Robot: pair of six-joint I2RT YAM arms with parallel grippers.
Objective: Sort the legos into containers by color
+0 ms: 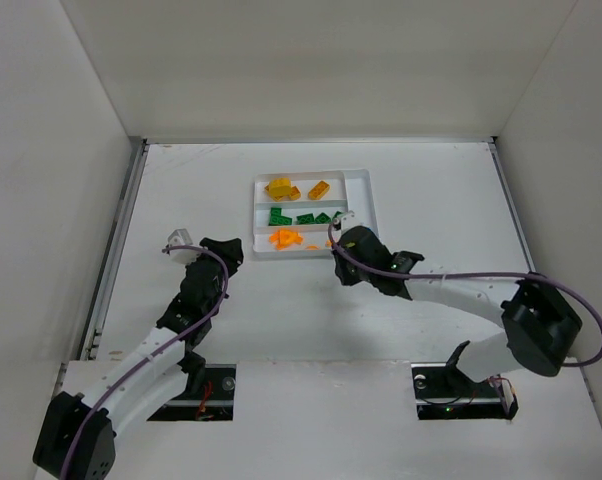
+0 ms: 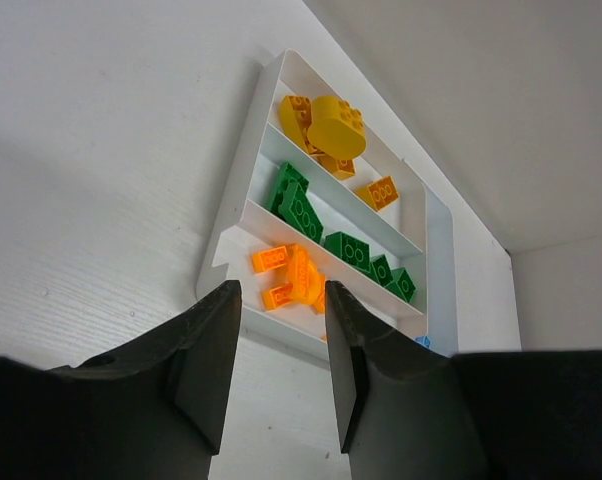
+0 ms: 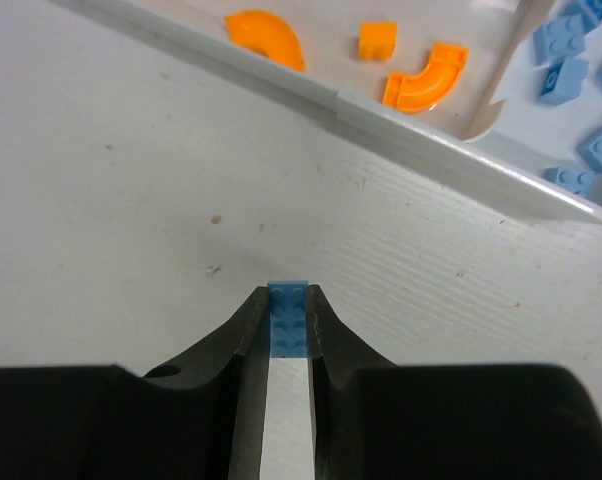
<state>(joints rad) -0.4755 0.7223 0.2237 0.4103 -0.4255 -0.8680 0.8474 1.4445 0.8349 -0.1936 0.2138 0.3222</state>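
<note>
White table (image 1: 231, 320) is filling the middle, matte, fine grain and a small dark speck (image 3: 215, 219) showing up close. Plain white panels are boxing it in: back wall (image 1: 321, 70), left wall (image 1: 41, 200), right wall (image 1: 571, 150). Grey rail (image 1: 116, 250) is running along the table's left edge. White ledge (image 1: 321, 420) is sitting at the near edge. Light is falling soft and even, shadows looking faint

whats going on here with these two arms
Lego sorting by colour into a white tray. The right gripper is pinching a blue brick outside the tray's near wall, close to the slot holding other blue pieces. The left gripper hangs open and empty, facing the tray. Yellow bricks, green bricks and orange pieces sit in separate slots.
</note>
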